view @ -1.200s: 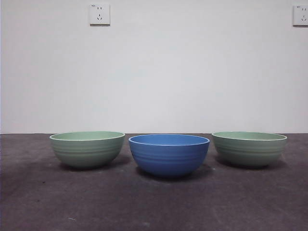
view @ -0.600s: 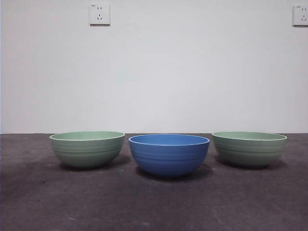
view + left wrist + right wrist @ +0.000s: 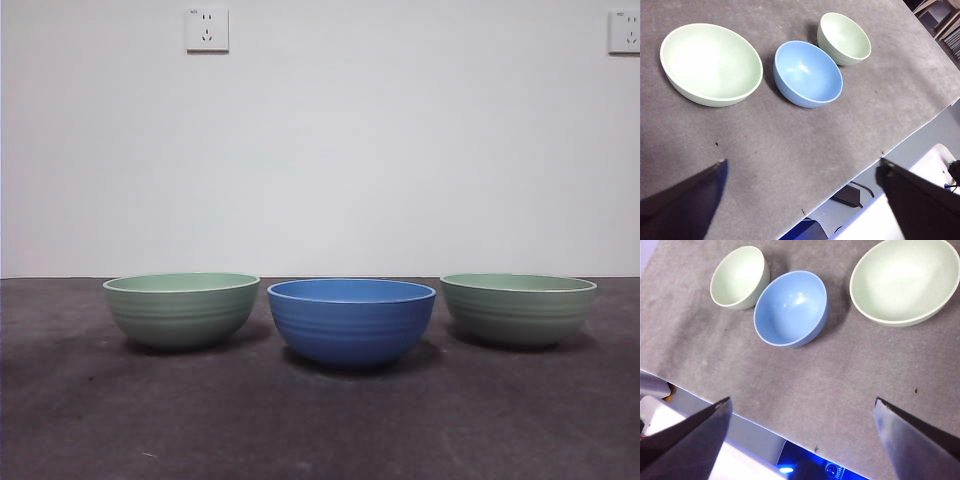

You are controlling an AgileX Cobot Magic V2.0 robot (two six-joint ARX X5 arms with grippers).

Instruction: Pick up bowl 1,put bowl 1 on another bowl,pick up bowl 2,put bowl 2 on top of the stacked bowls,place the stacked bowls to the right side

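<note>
nothing moved; blue bowl (image 3: pixel 351 320) unstacked; left hand (image 3: pixel 800 200), right hand (image 3: pixel 800 440) wide open, empty.

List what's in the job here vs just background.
Job: blue bowl, left green bowl, right green bowl; all separate on the table, nothing stacked yet.
Background: grey table mat, two wall sockets, white wall.

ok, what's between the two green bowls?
The blue bowl sits between the left green bowl and right green bowl, touching neither. Front view shows it.
</note>
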